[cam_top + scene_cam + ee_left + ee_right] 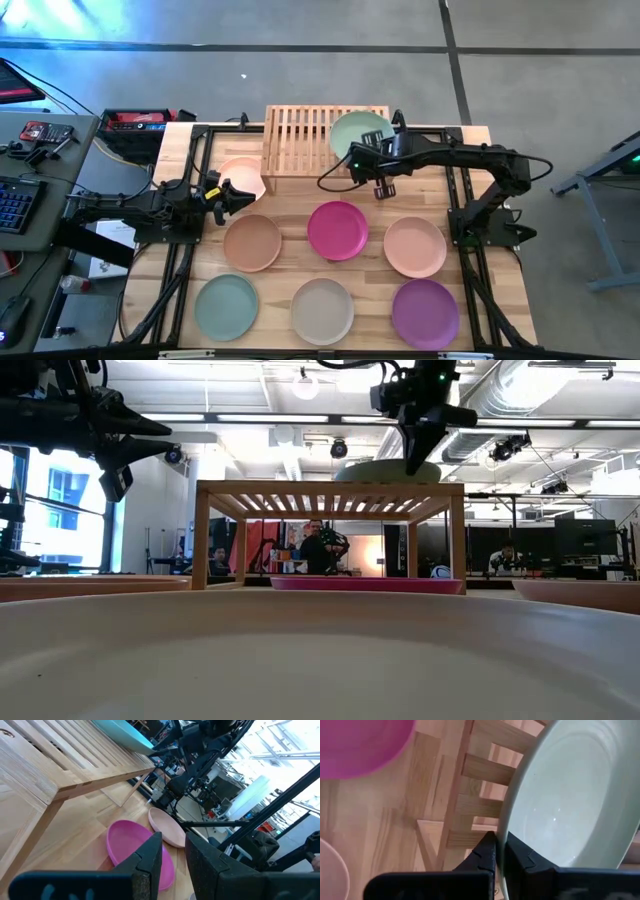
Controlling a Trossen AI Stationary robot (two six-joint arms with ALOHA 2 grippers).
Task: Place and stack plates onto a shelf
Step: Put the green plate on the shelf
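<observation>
The shelf (pixel 300 140) stands at the table's far edge. My right gripper (pixel 352 157) is over the shelf's right half, shut on the sage green plate (pixel 362 133), which lies at shelf-top height (pixel 385 470). My left gripper (pixel 233 193) hovers open at the table's left, raised high (pixel 120 445), just near of the pale pink plate (pixel 243 172), which lies beside the shelf's left end. The tan (pixel 252 242), magenta (pixel 337 230), peach (pixel 415 246), mint (pixel 226 305), beige (pixel 322 310) and purple (pixel 425 313) plates lie flat on the table. My right gripper pinches the sage green plate's rim (pixel 506 827) at the plate's near edge, one finger (pixel 520 855) on the inner face and the other (pixel 485 852) outside. The fingers come from above, slanting in from the right. The plate stays tilted over the shelf's slats; whether it touches them I cannot tell.
Black frame rails run along the table's left and right sides. A keyboard and tools sit on a desk off the left edge. In the low view the beige plate's rim (pixel 300 650) fills the foreground; people show in the room behind. The shelf's left half is bare.
</observation>
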